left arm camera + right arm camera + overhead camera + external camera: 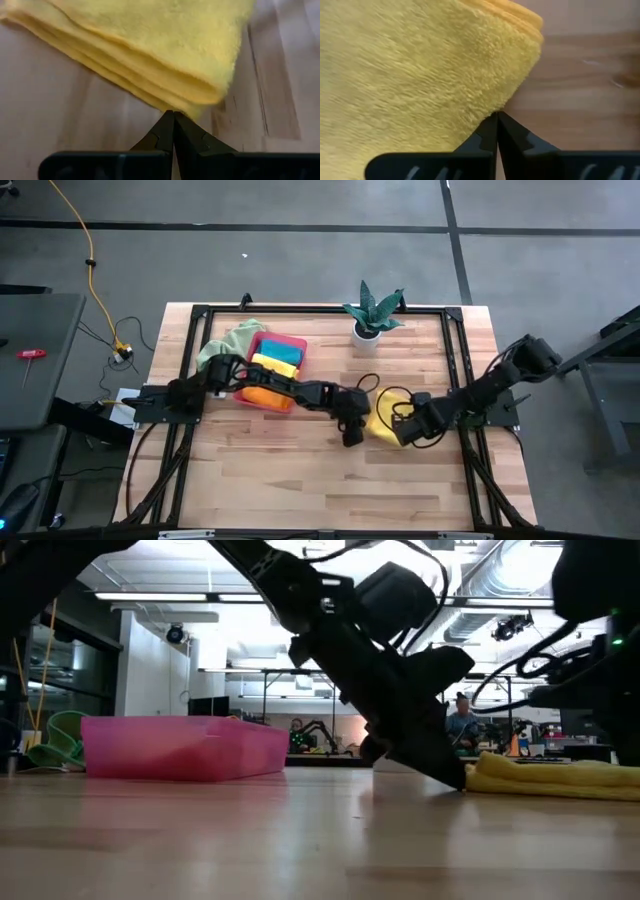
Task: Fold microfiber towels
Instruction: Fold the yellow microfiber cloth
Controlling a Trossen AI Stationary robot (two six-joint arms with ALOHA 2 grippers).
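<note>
Both arms have met over a folded yellow towel (384, 423) lying right of the table's middle, well apart from the pink tray (291, 342) that holds the finished cloths. The left gripper (173, 119) presses its closed tips at the towel's left edge, and the right gripper (497, 120), also pinched together, touches its right edge, though I cannot tell whether it has caught any cloth. This looks like the last tidy-up of the fold; next, I'd guess, one claw must grip the bundle and carry it left to the tray.

You are looking at two matte black jointed arms (290, 388), built of blocky segments with black cables looping beside them. Each gripper, left (173, 120) and right (497, 120), is showing dark wedge-shaped fingers tapering to points from a flat black bar.
</note>
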